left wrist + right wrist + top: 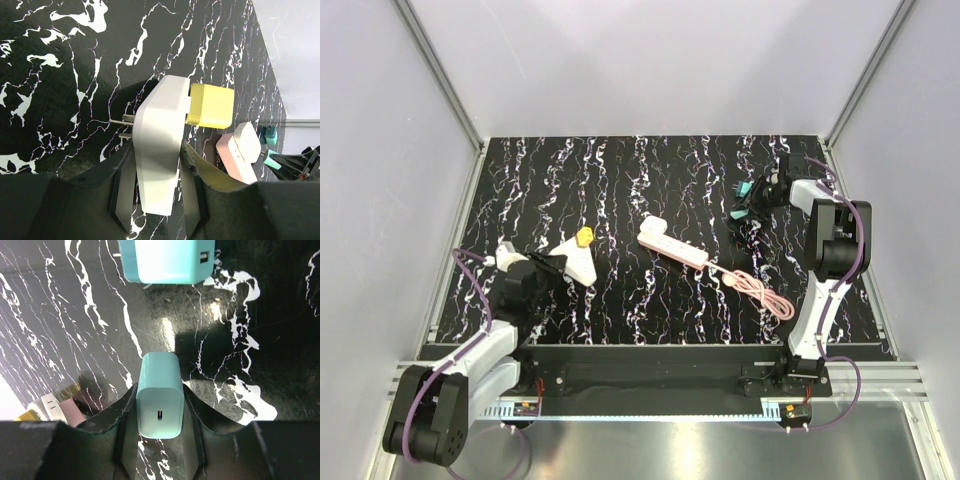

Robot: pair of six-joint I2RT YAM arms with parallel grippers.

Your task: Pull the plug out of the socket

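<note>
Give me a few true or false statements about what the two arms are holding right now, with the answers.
1. The yellow plug sits in the white socket. True.
2. The left pincer is open, clear of the socket. False: it is shut on the socket.
3. The right pincer grips a teal charger. True.
4. The pink power strip is in the right pincer. False: it lies on the table, ungripped.

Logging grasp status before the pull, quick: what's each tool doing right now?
Left tool: closed on the white socket, yellow plug seated in it.
Right tool: closed on a teal charger.
</note>
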